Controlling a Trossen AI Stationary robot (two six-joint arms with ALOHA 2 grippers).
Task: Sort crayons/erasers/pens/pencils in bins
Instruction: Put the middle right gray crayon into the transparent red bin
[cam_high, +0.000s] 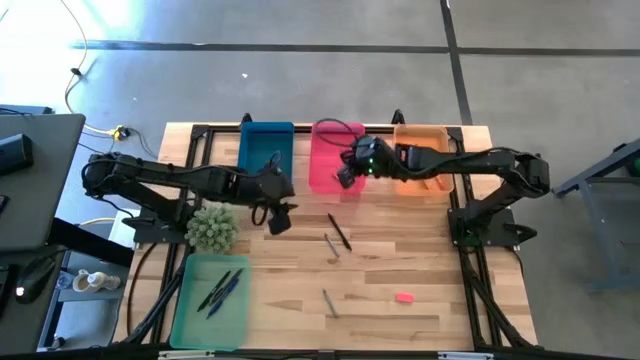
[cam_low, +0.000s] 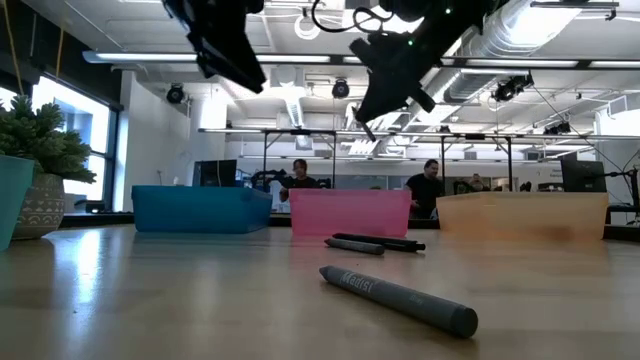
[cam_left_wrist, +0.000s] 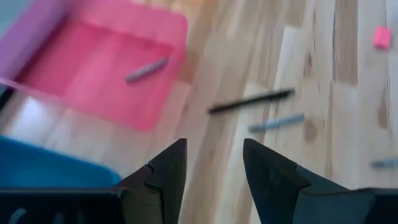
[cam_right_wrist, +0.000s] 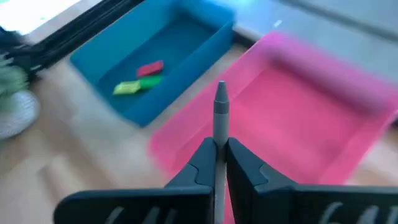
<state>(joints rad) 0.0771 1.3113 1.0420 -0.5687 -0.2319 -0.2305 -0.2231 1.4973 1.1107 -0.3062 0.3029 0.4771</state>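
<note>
My right gripper (cam_right_wrist: 220, 144) is shut on a short grey crayon (cam_right_wrist: 220, 115) above the pink bin (cam_high: 335, 158), near the bin's near wall. My left gripper (cam_left_wrist: 214, 149) is open and empty; it hangs above the table (cam_high: 275, 213), just in front of the blue bin (cam_high: 265, 150). Another grey crayon (cam_left_wrist: 146, 70) lies in the pink bin. A black pen (cam_high: 339, 232) and a grey crayon (cam_high: 331, 245) lie side by side on the table. Another crayon (cam_high: 327, 302) and a pink eraser (cam_high: 404, 297) lie nearer the front. My right gripper pinches the grey crayon between its two fingers. The crayon lies along the fingers, and its pointed end (cam_right_wrist: 220, 93) sticks out past the fingertips. It is lifted clear, above the pink bin. How far back it reaches between the fingers is hidden by them.
The blue bin holds red, green and yellow erasers (cam_right_wrist: 140, 78). The orange bin (cam_high: 420, 160) stands right of the pink one. The light green bin (cam_high: 210, 300) at the front left holds dark pens. A potted plant (cam_high: 212, 228) stands beside my left gripper.
</note>
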